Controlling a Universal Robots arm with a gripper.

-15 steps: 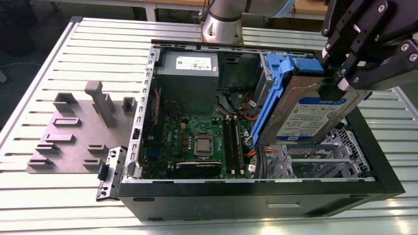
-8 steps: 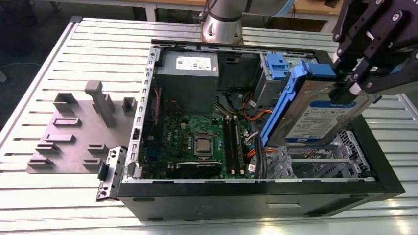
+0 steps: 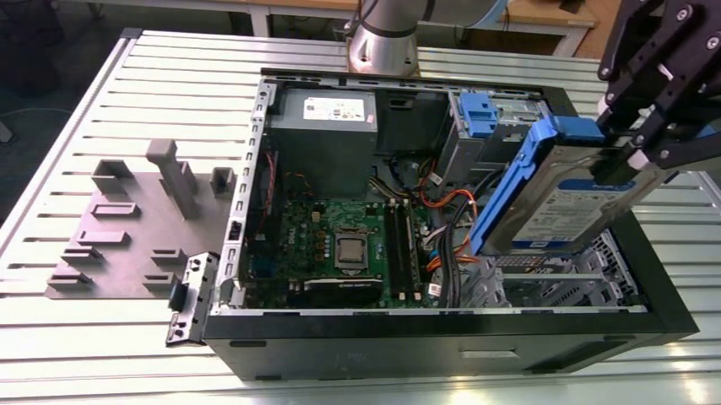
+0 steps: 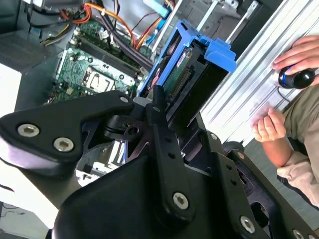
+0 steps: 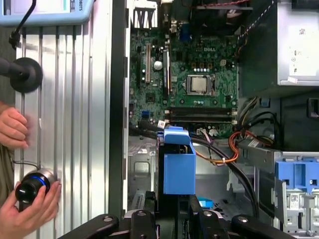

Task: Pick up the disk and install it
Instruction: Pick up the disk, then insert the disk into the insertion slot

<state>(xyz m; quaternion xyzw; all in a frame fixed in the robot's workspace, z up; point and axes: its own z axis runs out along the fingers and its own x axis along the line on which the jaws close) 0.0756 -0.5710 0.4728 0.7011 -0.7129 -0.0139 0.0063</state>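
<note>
exterior view showed the claw (image 3: 633, 153) closed on the disk (image 3: 575, 202), pinching its upper end, so the pick-up looked done and the install not yet. the disk, clipped in its blue frame, hung in the air tilted, label side to the camera. its lower end was over the open computer case (image 3: 451, 325) at the exterior view's right, above the metal drive cage (image 3: 563, 283) and apart from it. the circuit board (image 3: 338, 245) lay on the case floor beside that cage, and the grey box (image 3: 327, 114) with a white sticker sat at the far end. another blue carrier (image 3: 479, 114) was already seated near the far corner. in the second wrist view the black fingers (image 4: 157, 102) pressed against the disk's flat sides just below its blue tab. in the first wrist view the blue end of the disk stood over the gap between the board and the cage, with orange and black cables (image 5: 234, 149) running close by. a person's hand (image 5: 30, 211) rested on a knob (image 5: 31, 185) on the slatted table (image 5: 70, 99) outside the case. by my reading, seating the disk called for squaring its frame to the cage opening and keeping clear of those cables, since the tilt looked too steep to slide in cleanly.
</note>
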